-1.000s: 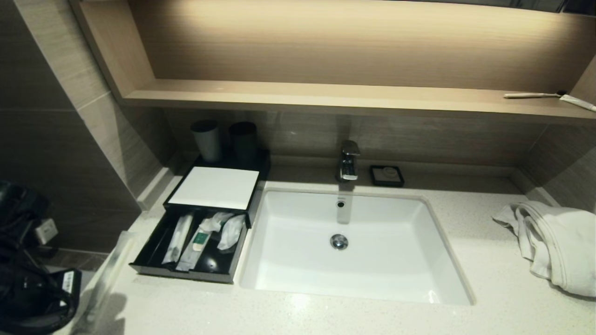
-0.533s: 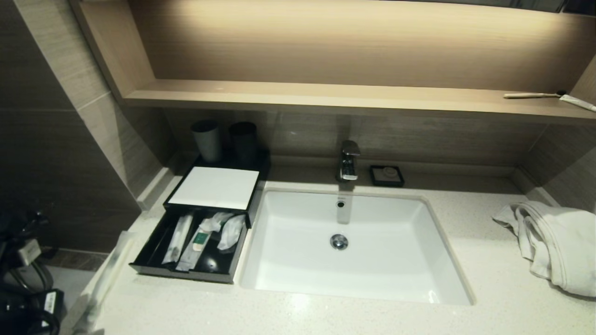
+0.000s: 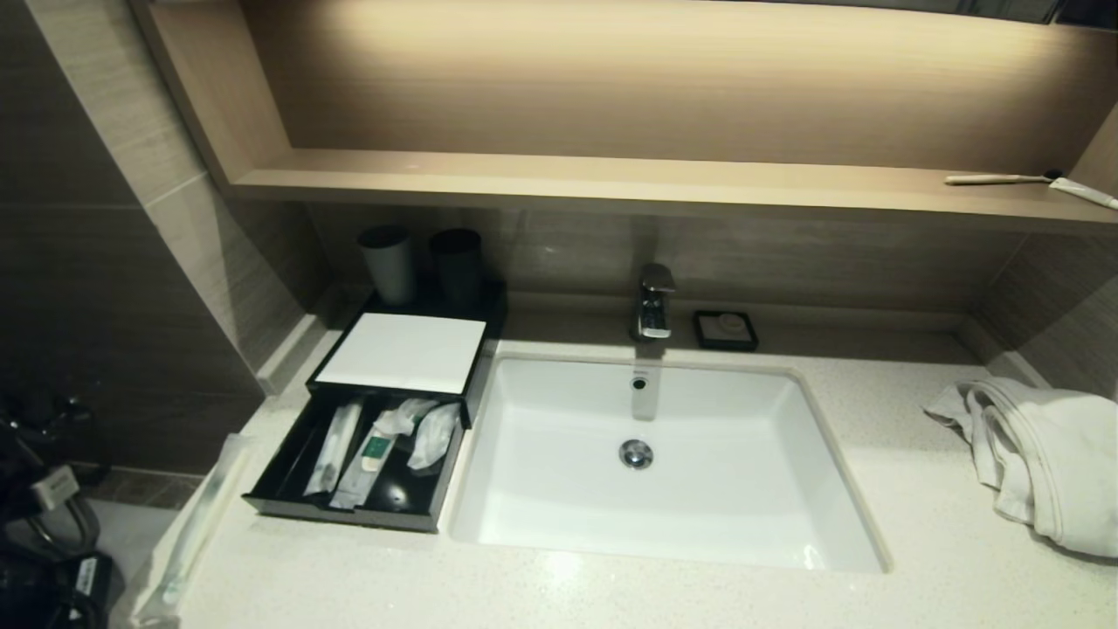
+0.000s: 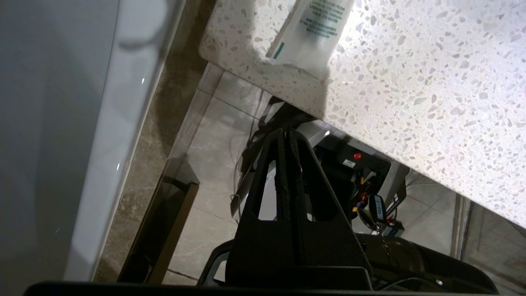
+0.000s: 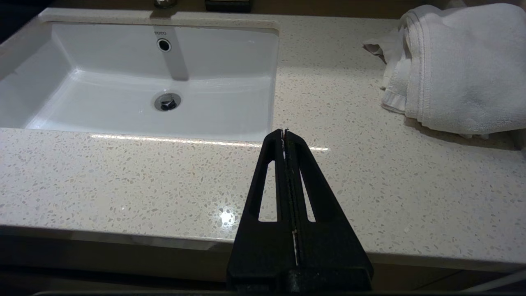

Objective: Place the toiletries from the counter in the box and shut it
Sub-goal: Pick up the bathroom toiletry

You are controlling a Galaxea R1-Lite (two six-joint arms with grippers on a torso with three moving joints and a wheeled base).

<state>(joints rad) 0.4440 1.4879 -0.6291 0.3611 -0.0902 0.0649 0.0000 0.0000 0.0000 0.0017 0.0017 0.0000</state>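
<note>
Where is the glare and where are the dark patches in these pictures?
Head view: warm light washes the wooden shelf backing; the lower left corner is dark. Right wrist view: a glare spot on the counter. Left wrist view: the floor under the counter edge is in shadow.

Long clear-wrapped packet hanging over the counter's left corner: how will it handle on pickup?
The long translucent-wrapped stick packet is probably light and thin. Its glossy film may slip. One end overhangs the speckled stone counter, so a nudge could drop it.
</note>
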